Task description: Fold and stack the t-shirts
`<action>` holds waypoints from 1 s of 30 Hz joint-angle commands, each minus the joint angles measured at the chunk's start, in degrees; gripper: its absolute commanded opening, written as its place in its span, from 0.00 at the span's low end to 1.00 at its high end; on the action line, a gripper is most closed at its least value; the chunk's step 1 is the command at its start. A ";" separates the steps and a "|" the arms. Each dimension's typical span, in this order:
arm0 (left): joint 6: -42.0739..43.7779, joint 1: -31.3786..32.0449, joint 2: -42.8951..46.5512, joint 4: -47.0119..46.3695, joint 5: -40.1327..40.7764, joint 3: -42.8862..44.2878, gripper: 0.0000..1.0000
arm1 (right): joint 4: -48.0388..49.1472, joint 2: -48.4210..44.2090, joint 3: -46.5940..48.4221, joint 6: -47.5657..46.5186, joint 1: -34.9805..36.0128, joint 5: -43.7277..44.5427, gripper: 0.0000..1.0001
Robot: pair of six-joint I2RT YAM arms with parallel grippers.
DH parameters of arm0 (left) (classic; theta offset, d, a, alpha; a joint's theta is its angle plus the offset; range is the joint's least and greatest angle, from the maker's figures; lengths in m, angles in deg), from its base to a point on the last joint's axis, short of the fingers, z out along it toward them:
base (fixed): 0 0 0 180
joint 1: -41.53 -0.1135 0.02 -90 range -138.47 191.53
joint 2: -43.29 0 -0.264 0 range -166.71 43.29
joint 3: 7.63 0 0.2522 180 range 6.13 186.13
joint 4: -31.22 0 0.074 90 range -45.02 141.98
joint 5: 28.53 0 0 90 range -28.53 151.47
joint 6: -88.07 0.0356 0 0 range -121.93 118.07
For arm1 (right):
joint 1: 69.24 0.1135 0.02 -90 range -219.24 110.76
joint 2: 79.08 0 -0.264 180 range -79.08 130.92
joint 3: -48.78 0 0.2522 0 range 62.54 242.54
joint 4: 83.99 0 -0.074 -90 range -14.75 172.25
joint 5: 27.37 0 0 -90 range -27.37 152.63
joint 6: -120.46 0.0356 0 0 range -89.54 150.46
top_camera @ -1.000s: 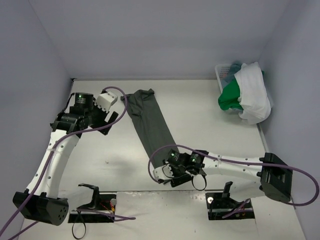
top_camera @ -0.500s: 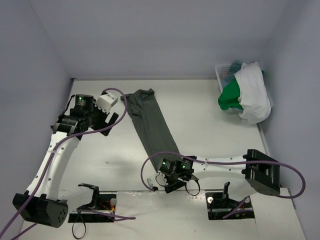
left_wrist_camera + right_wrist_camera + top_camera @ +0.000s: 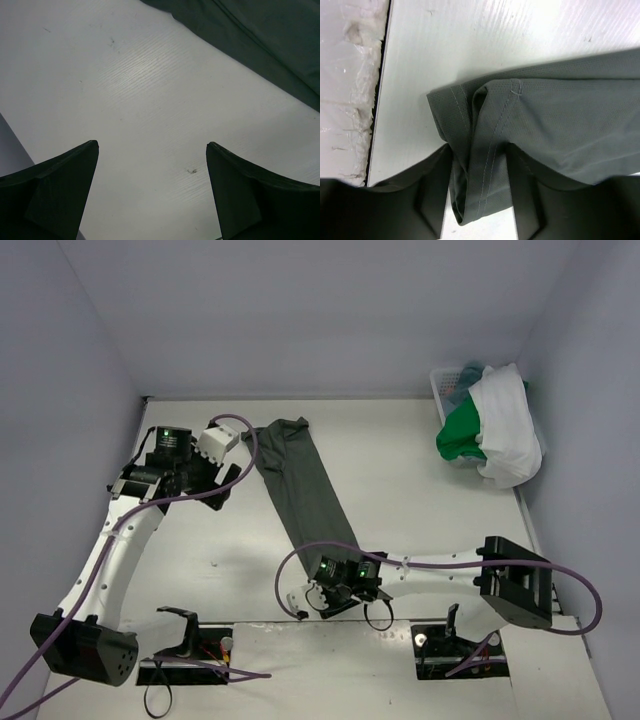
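White table (image 3: 420,470) — basket (image 3: 443,383) heaped with t-shirts (image 3: 505,425), far-right.

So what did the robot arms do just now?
The right gripper slid left and toward the near side. Its jaws narrowed around the near hem of the dark grey-green t-shirt, though it is not clearly gripping yet. The left gripper barely moved and stayed open by the far end. The t-shirt and the basket stayed put.
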 commanded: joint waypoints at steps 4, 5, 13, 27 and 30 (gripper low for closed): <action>-0.91 -0.46 -0.27 -3.04 -1.66 1.99 0.83 | -0.34 3.73 -1.04 1.28 0.22 -3.08 0.32; -0.82 -0.46 -0.19 -3.04 -1.75 1.81 0.82 | -0.60 3.91 -1.04 1.19 0.31 -3.17 0.31; -1.00 -0.46 0.17 -3.22 -2.02 1.11 0.83 | -2.79 3.48 -0.08 1.81 0.31 -4.75 0.00; -1.00 -0.55 1.40 -2.25 -2.01 1.20 0.82 | -14.84 -14.53 6.51 0.49 2.33 -9.14 0.00; -1.00 -0.55 1.92 -1.81 -1.93 1.11 0.83 | -15.01 -15.77 6.52 -1.09 2.33 -10.29 0.00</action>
